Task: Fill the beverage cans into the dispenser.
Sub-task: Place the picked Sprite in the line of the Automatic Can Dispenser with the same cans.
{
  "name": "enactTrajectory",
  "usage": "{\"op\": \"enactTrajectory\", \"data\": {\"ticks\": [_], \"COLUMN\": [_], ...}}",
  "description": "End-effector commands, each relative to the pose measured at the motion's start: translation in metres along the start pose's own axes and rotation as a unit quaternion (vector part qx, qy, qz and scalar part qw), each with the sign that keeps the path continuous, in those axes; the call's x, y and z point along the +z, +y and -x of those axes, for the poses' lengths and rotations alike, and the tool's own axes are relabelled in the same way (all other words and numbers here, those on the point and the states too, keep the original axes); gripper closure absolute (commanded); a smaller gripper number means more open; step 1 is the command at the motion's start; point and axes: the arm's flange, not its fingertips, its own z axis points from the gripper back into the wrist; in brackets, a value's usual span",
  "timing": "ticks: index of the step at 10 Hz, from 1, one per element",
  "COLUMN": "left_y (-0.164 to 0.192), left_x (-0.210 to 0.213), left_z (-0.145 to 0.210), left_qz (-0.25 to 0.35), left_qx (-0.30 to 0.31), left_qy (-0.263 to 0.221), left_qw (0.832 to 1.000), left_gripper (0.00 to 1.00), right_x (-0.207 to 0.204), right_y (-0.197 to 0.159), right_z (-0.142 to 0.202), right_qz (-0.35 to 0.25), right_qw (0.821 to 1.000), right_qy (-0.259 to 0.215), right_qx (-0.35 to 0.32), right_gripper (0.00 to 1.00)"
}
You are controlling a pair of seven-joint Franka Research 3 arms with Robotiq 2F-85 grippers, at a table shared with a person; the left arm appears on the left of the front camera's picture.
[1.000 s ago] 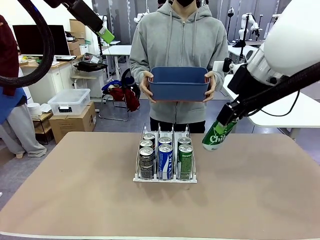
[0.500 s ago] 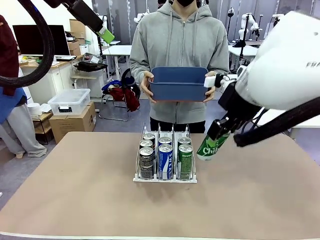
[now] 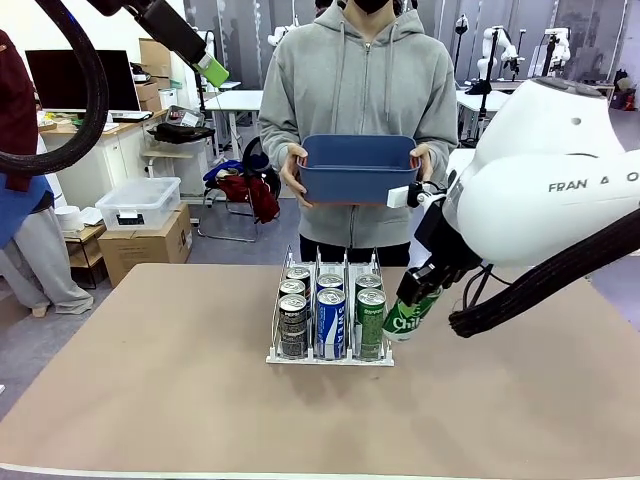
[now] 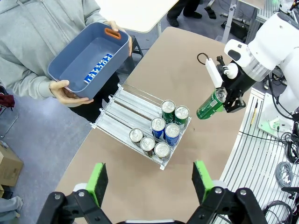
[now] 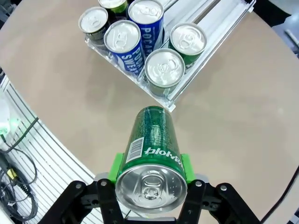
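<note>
The dispenser [image 3: 330, 359] stands mid-table with several beverage cans in it: three dark ones [image 3: 293, 325] in the left lane, two blue-and-white ones [image 3: 330, 322] in the middle, two green ones [image 3: 371, 320] on the right. My right gripper [image 3: 416, 298] is shut on another green can [image 3: 406, 318], tilted, hanging just right of the dispenser's front right corner. In the right wrist view the held can [image 5: 152, 135] points at the table beside the rack [image 5: 212, 28]. My left gripper [image 4: 149, 179] is open and empty, high above the table.
A person at the far side holds a blue bin [image 3: 357, 170] in both hands. In the left wrist view the bin's wall [image 4: 70, 51] surrounds one blue-and-white can [image 4: 98, 69] lying inside. Bare tabletop lies in front of the rack and to both sides of it.
My right arm has moved down and slightly left with the green can, to close beside the dispenser's right lane. The left arm, the person and the bin have stayed still.
</note>
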Motion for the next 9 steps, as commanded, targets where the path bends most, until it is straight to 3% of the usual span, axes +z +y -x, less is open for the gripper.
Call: {"op": "enactTrajectory", "data": {"ticks": [1, 3, 4, 9], "left_y": [0.002, 0.002, 0.002, 0.002], "left_x": [0.0, 0.0, 0.0, 0.0], "left_z": [0.002, 0.002, 0.002, 0.002], "left_qz": [0.002, 0.002, 0.002, 0.002], "left_qx": [0.002, 0.002, 0.002, 0.002], "left_qy": [0.0, 0.0, 0.0, 0.0], "left_qw": [1.0, 1.0, 1.0, 1.0], "left_gripper": [0.04, 0.04, 0.04, 0.04], "right_x": [-0.011, -0.021, -0.009, -0.031], "right_y": [0.01, 0.009, 0.003, -0.001], "right_z": [-0.004, -0.011, -0.003, -0.013], "right_qz": [0.018, 0.019, 0.002, 0.002], "right_qw": [1.0, 0.999, 1.0, 1.0], "right_qy": [-0.021, -0.037, -0.011, -0.004], "right_qx": [-0.011, 0.006, -0.004, -0.003], "right_gripper": [0.42, 0.42, 0.42, 0.42]}}
